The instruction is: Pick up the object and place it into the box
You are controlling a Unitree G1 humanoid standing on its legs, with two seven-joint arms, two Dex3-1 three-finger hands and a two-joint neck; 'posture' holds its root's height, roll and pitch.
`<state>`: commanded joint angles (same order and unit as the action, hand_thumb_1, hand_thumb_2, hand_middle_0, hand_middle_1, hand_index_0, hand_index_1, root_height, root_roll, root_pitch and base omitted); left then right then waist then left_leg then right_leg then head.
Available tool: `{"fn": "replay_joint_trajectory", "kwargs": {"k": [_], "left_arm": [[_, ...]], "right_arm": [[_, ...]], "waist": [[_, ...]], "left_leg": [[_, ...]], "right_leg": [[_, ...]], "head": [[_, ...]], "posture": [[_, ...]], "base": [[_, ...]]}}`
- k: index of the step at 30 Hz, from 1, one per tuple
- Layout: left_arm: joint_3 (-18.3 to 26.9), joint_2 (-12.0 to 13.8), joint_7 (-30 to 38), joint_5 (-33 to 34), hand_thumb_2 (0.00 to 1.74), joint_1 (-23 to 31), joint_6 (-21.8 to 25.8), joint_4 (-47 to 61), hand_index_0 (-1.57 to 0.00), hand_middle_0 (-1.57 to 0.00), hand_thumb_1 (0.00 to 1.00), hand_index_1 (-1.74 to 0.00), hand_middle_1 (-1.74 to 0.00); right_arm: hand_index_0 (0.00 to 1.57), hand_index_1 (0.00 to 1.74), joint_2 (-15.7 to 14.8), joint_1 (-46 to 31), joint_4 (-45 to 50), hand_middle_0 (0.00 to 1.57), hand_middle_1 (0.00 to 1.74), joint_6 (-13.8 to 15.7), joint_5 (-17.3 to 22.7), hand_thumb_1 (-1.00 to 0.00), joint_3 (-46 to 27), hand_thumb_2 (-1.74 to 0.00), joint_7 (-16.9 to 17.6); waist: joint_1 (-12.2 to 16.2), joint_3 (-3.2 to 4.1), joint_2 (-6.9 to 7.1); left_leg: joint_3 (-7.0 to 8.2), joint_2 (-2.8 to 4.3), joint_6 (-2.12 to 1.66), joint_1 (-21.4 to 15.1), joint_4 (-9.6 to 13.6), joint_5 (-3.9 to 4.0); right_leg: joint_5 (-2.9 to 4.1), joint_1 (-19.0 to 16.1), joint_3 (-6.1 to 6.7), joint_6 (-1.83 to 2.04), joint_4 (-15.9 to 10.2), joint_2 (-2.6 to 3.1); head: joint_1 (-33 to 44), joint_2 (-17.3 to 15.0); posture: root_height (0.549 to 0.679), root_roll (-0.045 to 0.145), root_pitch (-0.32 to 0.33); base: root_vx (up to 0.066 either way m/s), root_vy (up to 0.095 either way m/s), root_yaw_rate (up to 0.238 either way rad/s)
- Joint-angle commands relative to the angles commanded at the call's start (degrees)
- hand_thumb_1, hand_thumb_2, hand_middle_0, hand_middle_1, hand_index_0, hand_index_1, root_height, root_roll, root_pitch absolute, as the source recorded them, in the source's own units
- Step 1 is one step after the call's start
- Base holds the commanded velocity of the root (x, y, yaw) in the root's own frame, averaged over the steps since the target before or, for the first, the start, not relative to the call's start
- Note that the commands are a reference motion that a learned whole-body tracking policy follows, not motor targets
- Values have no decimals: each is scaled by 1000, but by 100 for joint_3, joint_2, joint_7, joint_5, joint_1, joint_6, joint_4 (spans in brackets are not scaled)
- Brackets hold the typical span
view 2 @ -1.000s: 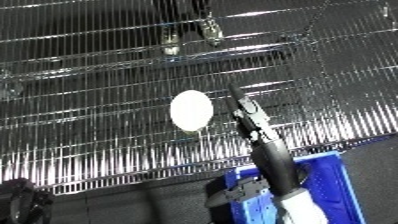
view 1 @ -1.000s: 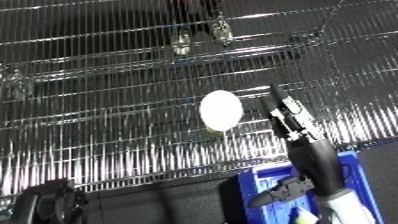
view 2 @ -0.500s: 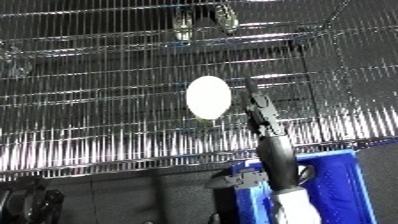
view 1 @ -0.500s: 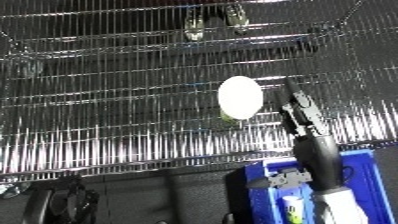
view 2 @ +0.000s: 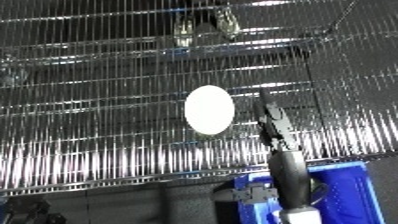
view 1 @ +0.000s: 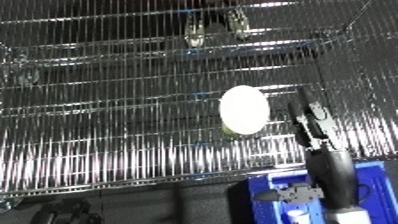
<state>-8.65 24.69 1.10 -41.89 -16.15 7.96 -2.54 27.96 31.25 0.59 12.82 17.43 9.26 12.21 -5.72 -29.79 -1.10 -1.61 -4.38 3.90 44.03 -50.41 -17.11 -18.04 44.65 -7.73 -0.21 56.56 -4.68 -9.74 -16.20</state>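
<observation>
White, oval object (view 2: 210, 109) lies on the wire shelf (view 1: 107, 125), roughly mid-shelf and slightly right of centre. Shelf is chrome wire, closely spaced rods running front to back; its front edge sits below the object.

Right hand (view 1: 313, 122) is raised just to the right of the object, close beside it; contact cannot be confirmed. Black fingers extend straight upward, not curled, and hold nothing. Forearm runs down from the hand toward the lower edge, passing in front of the shelf's front edge.

Blue bin (view 2: 342, 187) sits below the shelf's front edge, down and right of the object, partly hidden behind the right forearm.

A person's two shoes show through the wire, above the object.

Left hand shows partly at the bottom left of both views.
</observation>
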Motion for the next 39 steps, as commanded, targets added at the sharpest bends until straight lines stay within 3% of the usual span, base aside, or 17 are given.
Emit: {"fn": "replay_joint_trajectory", "kwargs": {"k": [10,24,35,39], "left_arm": [[16,48,32,12,1740,-220,119,180,-1570,-1570,1000,-1740,-1740],[6,41,104,92,1740,-727,-38,349,-1570,-1570,1000,-1740,-1740],[-5,24,201,85,1740,-996,-37,205,-1570,-1570,1000,-1740,-1740],[-23,12,202,73,1740,-1070,-58,150,-1570,-1570,1000,-1740,-1740]], "right_arm": [[0,0,123,351,-113,0,0,55,128,0,-62,0,223],[0,0,228,878,-310,0,0,14,241,0,-34,0,92],[0,0,240,1264,-479,0,0,3,385,0,80,0,-72],[314,348,212,1439,-535,314,348,-15,423,-200,148,-348,-167]], "waist": [[-8,0,-125],[19,0,-236],[-8,0,-216],[-32,0,-215]], "left_leg": [[44,-12,25,481,-313,-98],[82,-24,31,1264,-667,-157],[65,-49,-2,1656,-964,-230],[47,-62,-17,1748,-1049,-235]], "right_leg": [[-37,518,46,9,315,-12],[-59,1235,124,8,576,-23],[-104,1558,131,3,747,-47],[-109,1629,123,-4,789,-54]], "head": [[-289,622],[-360,785],[-320,803],[-332,820]], "posture": [[592,20,218],[580,24,294],[573,27,326],[571,27,330]], "base": [[5,-2,-25],[-18,1,-43],[-19,-5,-9],[-17,-13,17]]}}
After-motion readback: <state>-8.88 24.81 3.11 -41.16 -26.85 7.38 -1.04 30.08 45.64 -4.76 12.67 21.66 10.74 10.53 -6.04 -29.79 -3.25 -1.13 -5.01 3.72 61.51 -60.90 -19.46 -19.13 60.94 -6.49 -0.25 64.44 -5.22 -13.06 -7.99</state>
